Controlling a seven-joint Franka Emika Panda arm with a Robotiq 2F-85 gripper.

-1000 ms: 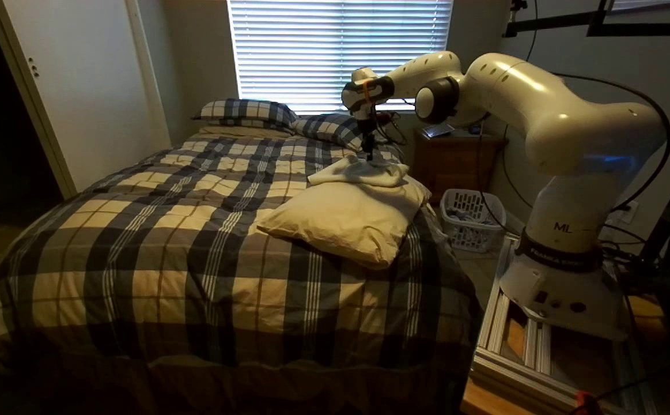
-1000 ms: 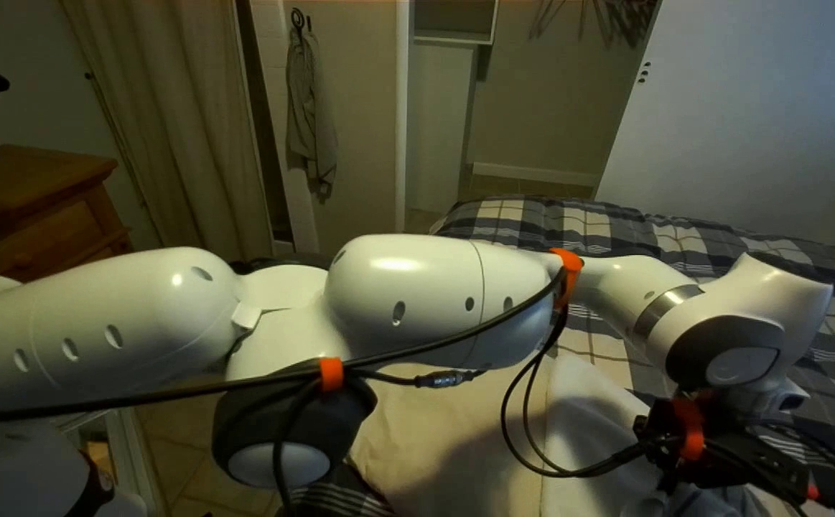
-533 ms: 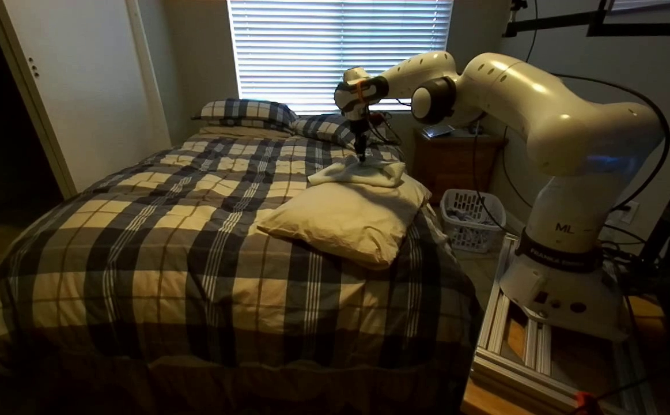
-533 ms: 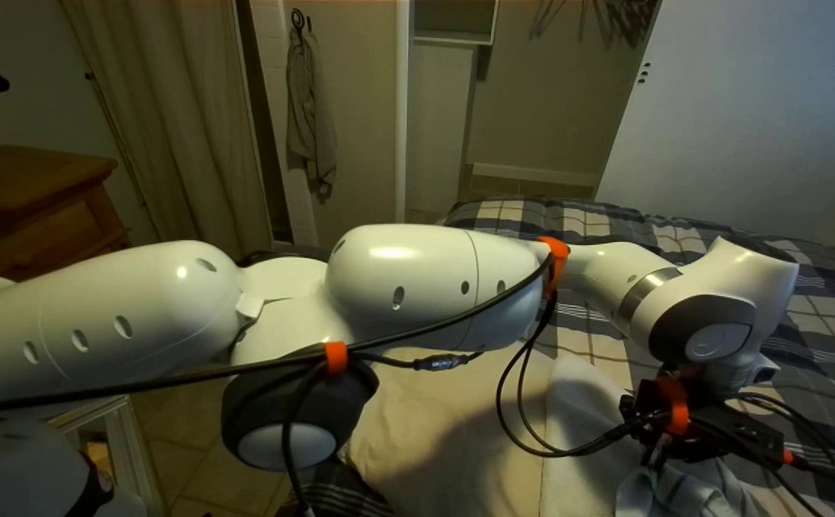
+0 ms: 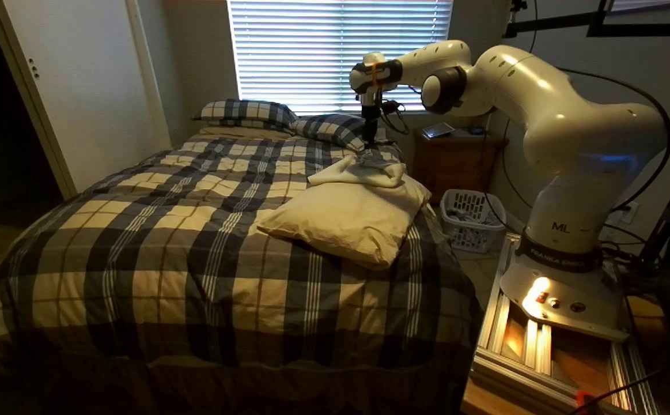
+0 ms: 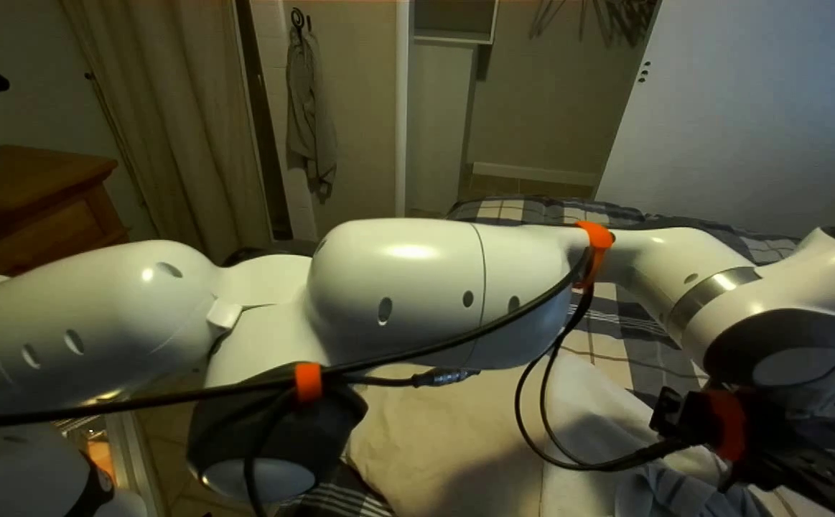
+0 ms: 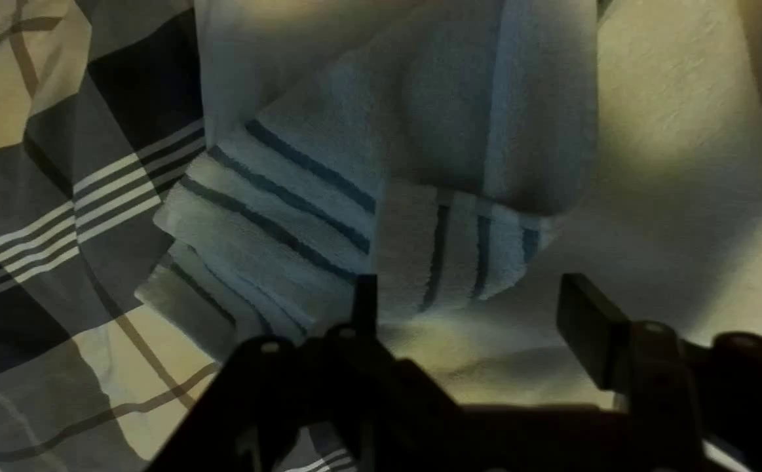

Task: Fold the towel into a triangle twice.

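Note:
The towel (image 5: 349, 173) is pale, with dark blue-grey stripes near its ends. It lies rumpled and folded over in layers on a cream pillow. The wrist view shows the striped ends of the towel (image 7: 302, 203) gathered ahead of the fingers, one corner reaching over the plaid bedcover. My gripper (image 7: 469, 295) is open, its two fingers wide apart and only air between them. It hangs pointing down just over the towel's far part, seen as the dark gripper (image 5: 369, 147) in an exterior view. Elsewhere the arm hides part of the towel (image 6: 596, 395), and the fingertips do not show there.
Beneath the towel is the cream pillow (image 5: 340, 222), on a bed with a plaid bedcover (image 5: 167, 230). Plaid pillows (image 5: 248, 112) lie at the bed's head. A wooden nightstand (image 5: 455, 161) and a white laundry basket (image 5: 473, 230) stand beside the bed. Cables (image 6: 532, 431) hang from the arm.
My gripper, down at the towel before, shifted slightly sideways and has since risen off it, with the jaws now open. The towel stays on the pillow, its raised part settled a little lower.

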